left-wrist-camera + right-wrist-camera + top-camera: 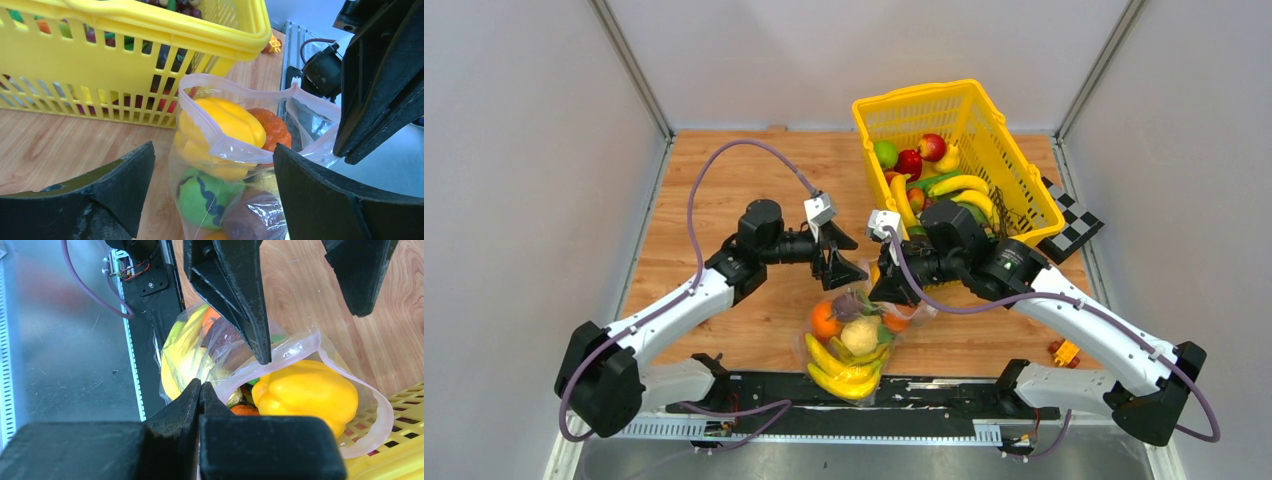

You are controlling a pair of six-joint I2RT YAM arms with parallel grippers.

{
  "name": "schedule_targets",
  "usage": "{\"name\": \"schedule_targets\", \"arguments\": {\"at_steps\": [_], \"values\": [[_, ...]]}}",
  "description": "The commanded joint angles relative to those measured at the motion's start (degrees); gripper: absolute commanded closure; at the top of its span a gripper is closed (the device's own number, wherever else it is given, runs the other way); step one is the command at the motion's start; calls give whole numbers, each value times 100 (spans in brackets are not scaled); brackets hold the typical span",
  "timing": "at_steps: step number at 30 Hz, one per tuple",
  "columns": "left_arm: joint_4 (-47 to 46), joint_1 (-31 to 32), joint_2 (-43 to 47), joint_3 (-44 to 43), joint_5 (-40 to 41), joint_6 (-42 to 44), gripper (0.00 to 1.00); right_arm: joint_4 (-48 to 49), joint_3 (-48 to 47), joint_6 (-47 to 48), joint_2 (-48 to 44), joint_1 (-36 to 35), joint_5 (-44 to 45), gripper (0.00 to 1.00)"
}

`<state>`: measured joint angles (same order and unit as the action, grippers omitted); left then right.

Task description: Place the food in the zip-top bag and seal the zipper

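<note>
Right gripper (pixel 200 387) (foreground of its own wrist view): fingers pressed together, pinching the film at the rim of the zip-top bag (pixel 372 410). Left gripper (pixel 212 150): spread wide, one finger on either side of the bag's mouth. The bag rests on the wooden table (pixel 724 200) between the two arms, mouth toward the yellow basket (pixel 894 105), with its zipper (pixel 240 95) unsealed and gaping. Food (pixel 861 335) inside the bag: a yellow pepper (pixel 305 390) at the mouth, an orange piece (pixel 272 127) beside it, a green piece (pixel 200 197) deeper in, and bananas (pixel 844 378) at the closed end. More fruit lies in the basket.
</note>
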<state>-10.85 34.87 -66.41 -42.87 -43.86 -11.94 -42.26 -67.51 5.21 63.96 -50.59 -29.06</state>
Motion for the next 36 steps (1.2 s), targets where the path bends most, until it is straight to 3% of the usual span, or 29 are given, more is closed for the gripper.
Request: {"name": "schedule_targets", "arguments": {"at_steps": [1,5,13,18,20,21,23,27,31,36], "values": [[-82,-8,-257,-357,-433,280,9,267,5,-52,-105,-37,-135,100],[-164,0,-504,-381,-504,234,27,283,41,-71,-99,-37,-117,100],[-67,1,-367,-406,-461,308,100,415,132,-162,-179,-39,70,100],[-260,-5,-96,-358,-336,106,100,481,205,-310,-261,-39,496,99],[-169,-6,118,-349,-127,123,100,413,156,-472,-424,-39,1042,92],[-105,-5,298,-338,-27,145,100,491,190,-635,-650,-38,1244,85],[-1,-2,552,-335,229,149,100,778,314,-867,-1123,-39,1576,56],[348,-5,987,-396,521,219,100,1319,890,-1241,-2202,-39,2011,28],[661,-7,1266,-408,591,296,100,1192,1496,-1659,-2786,-31,2704,23],[874,-6,1552,-434,700,313,100,1510,2576,-2038,-3742,-38,2461,21]]}}
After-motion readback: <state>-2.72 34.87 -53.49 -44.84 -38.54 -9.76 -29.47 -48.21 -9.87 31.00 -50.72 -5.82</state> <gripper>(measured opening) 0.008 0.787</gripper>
